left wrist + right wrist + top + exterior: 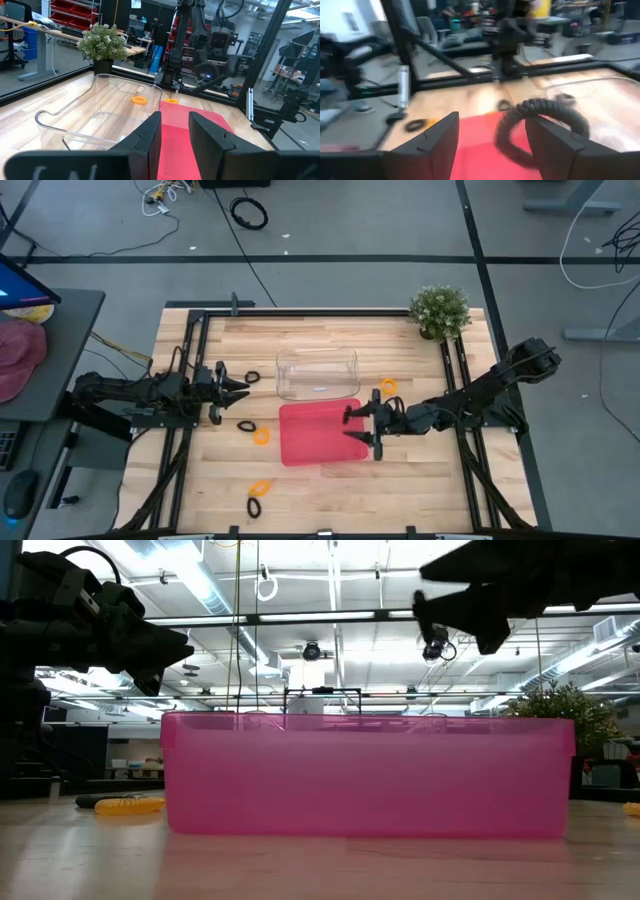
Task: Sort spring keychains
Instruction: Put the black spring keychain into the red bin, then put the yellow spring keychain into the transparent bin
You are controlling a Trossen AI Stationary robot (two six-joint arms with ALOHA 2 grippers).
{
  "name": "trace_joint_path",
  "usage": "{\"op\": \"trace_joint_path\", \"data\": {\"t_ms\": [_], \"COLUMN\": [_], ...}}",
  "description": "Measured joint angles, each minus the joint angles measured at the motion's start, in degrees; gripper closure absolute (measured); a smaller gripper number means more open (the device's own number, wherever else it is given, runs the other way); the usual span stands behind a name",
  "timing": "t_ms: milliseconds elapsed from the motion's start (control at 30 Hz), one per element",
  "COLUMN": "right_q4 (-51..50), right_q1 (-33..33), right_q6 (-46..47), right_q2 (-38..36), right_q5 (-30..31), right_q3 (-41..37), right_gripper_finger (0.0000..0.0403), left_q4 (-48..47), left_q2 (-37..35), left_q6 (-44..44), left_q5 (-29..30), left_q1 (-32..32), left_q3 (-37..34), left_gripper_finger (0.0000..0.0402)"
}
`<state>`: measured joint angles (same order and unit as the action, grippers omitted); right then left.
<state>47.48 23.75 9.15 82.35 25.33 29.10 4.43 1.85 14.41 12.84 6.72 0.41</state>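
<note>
Right tool (362, 431) poised over the red rectangular plastic tray (318, 433), jaws apart, a black coiled keychain loop (540, 125) between the fingers, contact with either finger unclear. Left tool (240, 388) raised beside the clear plastic bin (317, 374), fingers narrow, nothing between them. Remaining spring keychains scattered on the wooden counter (420, 480): orange ones (261, 435) and black ones (245, 425) left of the tray, one orange (388, 386) near the small potted plant (439, 311).
</note>
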Motion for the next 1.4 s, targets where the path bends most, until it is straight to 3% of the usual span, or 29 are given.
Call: {"op": "trace_joint_path", "data": {"t_ms": [100,233,367,767,1033,1133,1333,1400], "right_q4": [0.87,-1.59,-0.33,-1.75,-12.03,-24.29,-69.87,-80.04], "right_q1": [0.11,-0.05,-0.08,0.04,0.30,-0.10,0.26,0.77], "right_q6": [-0.29,2.32,-0.34,1.31,8.24,15.23,34.53,40.85], "right_q2": [-0.04,-0.02,-0.02,-0.02,-0.67,-1.73,-2.48,-2.21], "right_q5": [3.31,-5.41,1.73,0.13,0.74,1.10,1.20,1.20], "right_q3": [0.00,0.00,0.00,0.00,0.03,1.80,16.18,20.38], "right_gripper_finger": [0.0172,0.0172,0.0172,0.0172,0.0172,0.0172,0.0172,0.0172], "left_q4": [0.00,0.00,0.00,0.00,0.00,0.00,-0.04,-0.09], "left_q2": [0.00,0.00,0.00,0.00,0.00,0.00,0.02,0.00], "left_q6": [0.00,0.00,0.00,0.00,0.00,0.00,0.00,0.00], "left_q5": [0.00,0.00,0.00,0.00,0.00,0.00,-0.02,0.00], "left_q1": [0.00,0.00,-0.01,-0.02,-0.01,-0.02,-0.01,-0.02], "left_q3": [0.00,0.02,0.00,0.00,0.00,0.00,0.00,0.00], "left_gripper_finger": [0.0298,0.0298,0.0298,0.0298,0.0298,0.0298,0.0298,0.0298]}}
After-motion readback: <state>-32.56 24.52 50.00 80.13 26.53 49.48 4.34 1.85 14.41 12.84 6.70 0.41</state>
